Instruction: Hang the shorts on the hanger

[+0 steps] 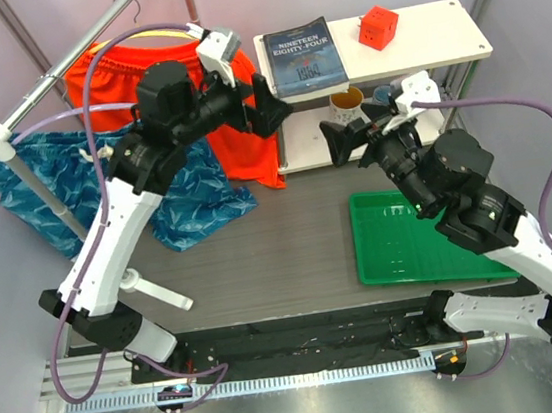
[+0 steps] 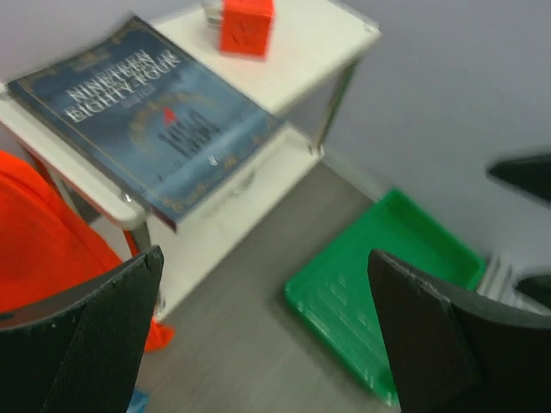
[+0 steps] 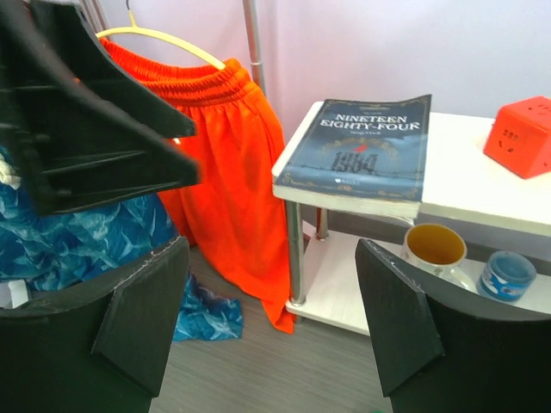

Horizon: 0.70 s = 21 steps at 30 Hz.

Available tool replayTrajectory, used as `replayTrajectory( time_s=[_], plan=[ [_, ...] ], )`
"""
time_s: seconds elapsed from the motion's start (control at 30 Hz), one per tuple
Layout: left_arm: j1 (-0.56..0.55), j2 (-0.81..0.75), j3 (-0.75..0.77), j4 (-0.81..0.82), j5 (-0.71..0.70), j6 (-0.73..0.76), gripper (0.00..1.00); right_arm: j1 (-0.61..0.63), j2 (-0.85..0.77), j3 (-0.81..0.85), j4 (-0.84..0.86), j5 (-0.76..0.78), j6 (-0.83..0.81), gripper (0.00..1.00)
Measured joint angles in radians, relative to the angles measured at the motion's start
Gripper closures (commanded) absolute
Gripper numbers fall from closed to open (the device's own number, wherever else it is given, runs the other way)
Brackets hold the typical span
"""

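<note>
The orange-red shorts [image 1: 238, 146] hang from the yellow hanger [image 1: 149, 34] on the metal rail at the back left; their hem touches the table. They also show in the right wrist view [image 3: 228, 163] under the hanger [image 3: 164, 39], and at the left edge of the left wrist view [image 2: 39, 241]. My left gripper [image 1: 272, 111] is open and empty, just right of the shorts, in front of the shelf. My right gripper [image 1: 341, 143] is open and empty, facing the left gripper. A pale drawstring shows on the blue shorts.
Blue wave-patterned shorts [image 1: 169, 194] hang and spill onto the table at the left. A white two-level shelf [image 1: 437, 41] holds a book [image 1: 300, 57] and a red cube [image 1: 377, 26], with a mug [image 1: 346, 105] below. A green tray [image 1: 411, 235] lies at the right.
</note>
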Motion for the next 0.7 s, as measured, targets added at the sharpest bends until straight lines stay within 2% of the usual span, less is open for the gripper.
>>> replayTrajectory(
  time_s=[0.1, 0.2, 0.33, 0.5, 0.7],
  plan=[
    [0.000, 0.013, 0.110, -0.245, 0.160, 0.144, 0.00, -0.022, -0.074, -0.076, -0.010, -0.003, -0.015, 0.15],
    [-0.009, 0.008, 0.117, -0.496, 0.246, 0.256, 0.00, -0.078, -0.137, -0.147, -0.048, -0.016, -0.019, 0.15],
    [-0.017, -0.017, 0.042, -0.689, 0.208, 0.323, 0.00, -0.163, -0.190, -0.206, -0.116, -0.062, 0.000, 0.14],
    [0.034, -0.145, -0.035, -0.811, 0.129, 0.383, 0.00, -0.266, -0.282, -0.303, -0.195, -0.158, 0.049, 0.13],
    [0.218, -0.328, -0.071, -0.826, 0.090, 0.391, 0.00, -0.339, -0.363, -0.386, -0.267, -0.248, 0.100, 0.13]
  ],
)
